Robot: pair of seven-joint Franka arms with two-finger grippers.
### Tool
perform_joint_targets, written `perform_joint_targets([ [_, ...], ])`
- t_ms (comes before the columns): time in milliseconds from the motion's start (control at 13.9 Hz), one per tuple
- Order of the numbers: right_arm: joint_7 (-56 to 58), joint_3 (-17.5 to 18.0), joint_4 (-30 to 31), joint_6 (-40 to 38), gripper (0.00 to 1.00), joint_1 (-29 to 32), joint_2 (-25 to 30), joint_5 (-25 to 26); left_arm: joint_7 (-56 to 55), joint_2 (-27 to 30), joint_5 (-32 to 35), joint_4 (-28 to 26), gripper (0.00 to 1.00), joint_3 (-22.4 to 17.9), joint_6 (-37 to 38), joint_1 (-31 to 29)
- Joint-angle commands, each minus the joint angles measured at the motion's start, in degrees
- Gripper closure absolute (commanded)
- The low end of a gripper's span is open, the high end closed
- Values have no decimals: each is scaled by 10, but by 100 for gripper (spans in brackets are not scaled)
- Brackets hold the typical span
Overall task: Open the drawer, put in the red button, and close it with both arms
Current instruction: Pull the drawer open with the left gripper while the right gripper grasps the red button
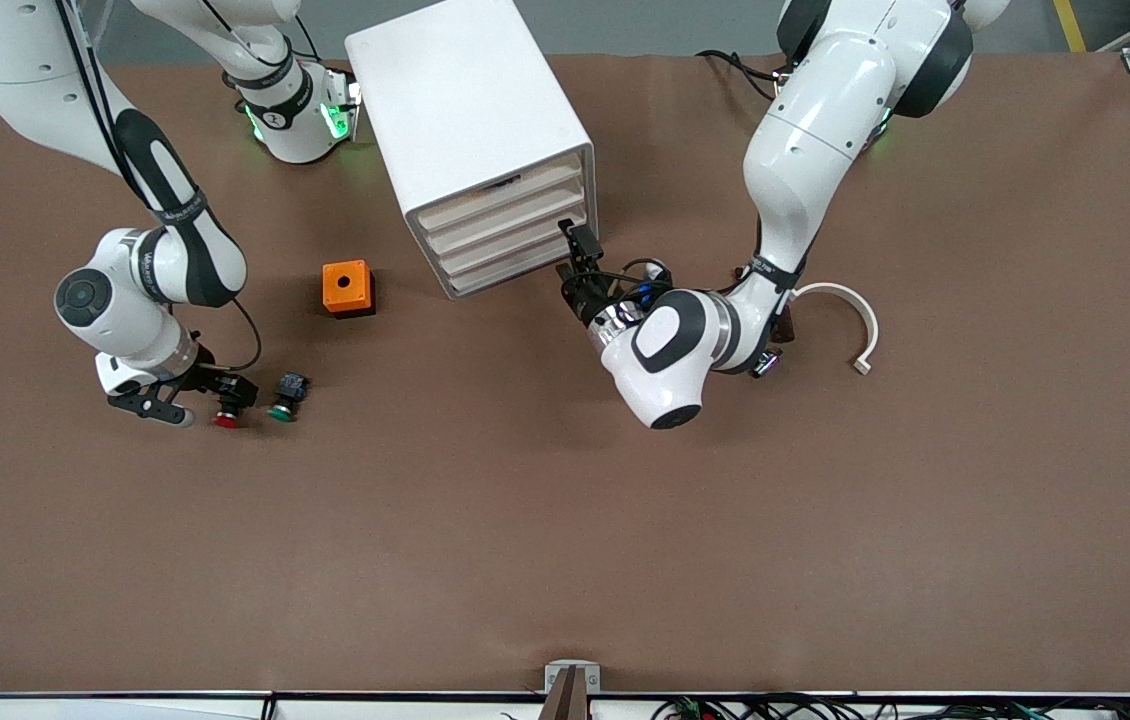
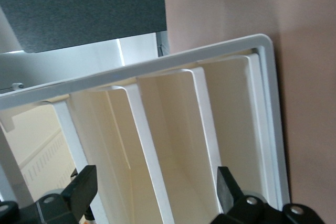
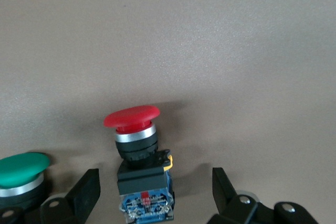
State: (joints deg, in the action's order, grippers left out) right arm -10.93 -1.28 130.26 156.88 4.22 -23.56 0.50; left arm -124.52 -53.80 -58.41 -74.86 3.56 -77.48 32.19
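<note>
The red button [image 1: 227, 416] lies on its side on the brown table toward the right arm's end, red cap [image 3: 132, 117] on a black-and-blue body. My right gripper [image 1: 208, 404] is low over it and open. Its fingers [image 3: 86, 190] stand on either side of the body with a gap on each side. The white cabinet [image 1: 470, 120] has several drawers [image 1: 510, 235], all flush in its front. My left gripper [image 1: 575, 256] is open right in front of them, and the drawer lips [image 2: 157, 145] run between its fingers [image 2: 226, 187].
A green button [image 1: 285, 400] lies just beside the red one, close to one right finger. An orange box [image 1: 347, 287] sits between the buttons and the cabinet. A white curved piece [image 1: 870, 318] lies toward the left arm's end.
</note>
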Motion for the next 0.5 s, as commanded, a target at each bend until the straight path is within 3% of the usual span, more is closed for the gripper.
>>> perform_joint_targets([
  [0,-11,0,10,7,61,-3,4,2,-36,-6,-14,6,0,1,24,7],
  [144,-12,0,10,4,100,-3,4,2,-44,-6,-14,5,0,0,33,13],
  [216,-12,0,10,3,100,-1,4,2,-43,-6,-14,5,4,0,34,13],
  [431,-13,0,5,2,100,0,4,2,-42,-11,-14,5,33,0,33,14],
])
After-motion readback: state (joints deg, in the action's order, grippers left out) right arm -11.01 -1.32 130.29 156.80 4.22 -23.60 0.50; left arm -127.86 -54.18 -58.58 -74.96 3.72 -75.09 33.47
